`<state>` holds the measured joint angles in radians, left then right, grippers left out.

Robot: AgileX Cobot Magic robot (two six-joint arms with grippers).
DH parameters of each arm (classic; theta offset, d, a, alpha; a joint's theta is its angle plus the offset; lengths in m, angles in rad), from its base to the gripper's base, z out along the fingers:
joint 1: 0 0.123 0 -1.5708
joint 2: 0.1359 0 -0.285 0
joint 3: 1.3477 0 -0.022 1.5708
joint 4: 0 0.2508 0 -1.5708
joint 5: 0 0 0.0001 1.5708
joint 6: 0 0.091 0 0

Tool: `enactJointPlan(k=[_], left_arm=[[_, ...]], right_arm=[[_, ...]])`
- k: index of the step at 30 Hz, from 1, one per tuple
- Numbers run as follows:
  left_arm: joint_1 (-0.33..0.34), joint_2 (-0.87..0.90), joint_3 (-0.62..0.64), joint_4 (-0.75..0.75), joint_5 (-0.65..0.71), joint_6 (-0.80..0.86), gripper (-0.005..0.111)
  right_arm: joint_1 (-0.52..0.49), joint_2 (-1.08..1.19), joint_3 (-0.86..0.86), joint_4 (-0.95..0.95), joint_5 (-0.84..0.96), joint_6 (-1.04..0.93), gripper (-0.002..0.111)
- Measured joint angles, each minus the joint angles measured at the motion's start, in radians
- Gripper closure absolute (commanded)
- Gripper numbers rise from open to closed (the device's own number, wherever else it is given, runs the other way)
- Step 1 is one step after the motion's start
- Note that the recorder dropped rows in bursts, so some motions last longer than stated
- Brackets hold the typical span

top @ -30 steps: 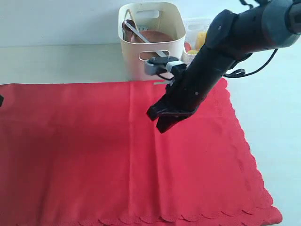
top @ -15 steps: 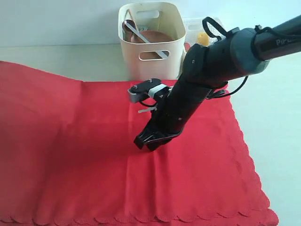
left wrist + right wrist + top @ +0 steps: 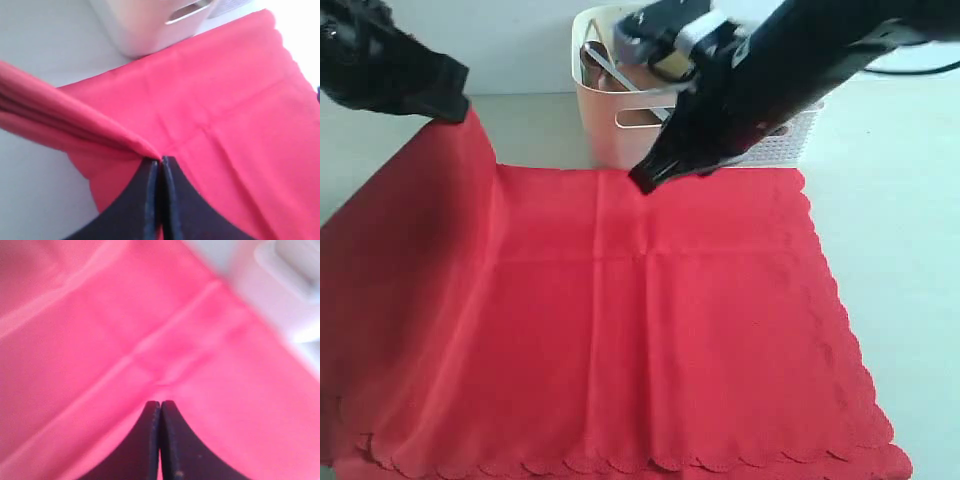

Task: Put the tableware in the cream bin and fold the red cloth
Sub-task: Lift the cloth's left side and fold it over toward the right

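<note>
Left arm: black arm (image 3: 370,65), slanting down to its gripper.
Left gripper: black two-finger gripper (image 3: 455,105) (image 3: 160,161), fingers pressed together, pinching a gathered fold of the bright red scalloped-edged cloth (image 3: 650,330) at their tips.
Right arm: black arm (image 3: 800,60), grey block at the wrist, sloping steeply down to its gripper.
Right gripper: black two-finger gripper (image 3: 647,178) (image 3: 160,405), fingers closed against each other, nothing visible between them, tips pointing downward.

lab-like test bench; bare pale tabletop (image 3: 900,200); blank white wall (image 3: 520,40)

left tool (image 3: 458,104) now hoisting red cloth (image 3: 650,330) corner, right tool (image 3: 643,181) risen off cloth
</note>
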<state>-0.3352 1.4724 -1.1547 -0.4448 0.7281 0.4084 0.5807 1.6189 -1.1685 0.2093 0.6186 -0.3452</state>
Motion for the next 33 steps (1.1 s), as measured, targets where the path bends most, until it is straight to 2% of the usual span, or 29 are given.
enactJointPlan(k=[6,9,11,22,28,31,33], left_arm=[[-0.19,0.016,-0.087,-0.002,-0.052,-0.016,0.107],[-0.264,0.069,-0.142,-0.008,-0.073,-0.024,0.107],[-0.301,0.118,-0.18,-0.007,-0.078,-0.032,0.107],[-0.469,0.4,-0.426,-0.039,-0.05,-0.059,0.107],[-0.516,0.53,-0.523,-0.045,-0.041,-0.098,0.106],[-0.53,0.586,-0.563,-0.045,-0.038,-0.102,0.096],[-0.537,0.615,-0.588,-0.045,-0.038,-0.107,0.079]], right_arm=[[0.0,-0.212,0.0,-0.613,0.086,0.505,0.108],[0.0,-0.294,0.0,-0.815,0.163,0.713,0.108],[0.0,-0.339,0.0,-0.889,0.209,0.776,0.108],[0.0,-0.479,0.004,-0.937,0.333,0.82,0.108],[0.0,-0.495,0.074,-0.939,0.331,0.82,0.108],[0.0,-0.496,0.117,-0.939,0.326,0.82,0.108],[0.0,-0.496,0.137,-0.939,0.318,0.822,0.108]])
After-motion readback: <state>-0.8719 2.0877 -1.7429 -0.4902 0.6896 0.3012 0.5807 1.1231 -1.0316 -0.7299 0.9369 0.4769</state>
